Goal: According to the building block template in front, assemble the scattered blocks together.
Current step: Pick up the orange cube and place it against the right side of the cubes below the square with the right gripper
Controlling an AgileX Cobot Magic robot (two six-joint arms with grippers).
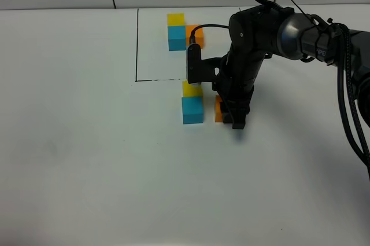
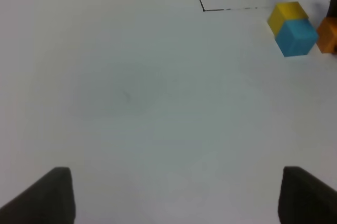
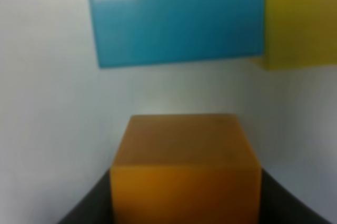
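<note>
Our right gripper (image 1: 230, 116) is clamped on the orange cube (image 3: 185, 174); the blue cube (image 1: 192, 110) lies just left, a gap between.

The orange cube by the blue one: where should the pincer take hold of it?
On two opposite flat faces, coming from above. The orange cube sits flat on the table, and a gap still parts it from the sky-blue cube. The right pincer already straddles it this way, a dark finger at each side.
</note>
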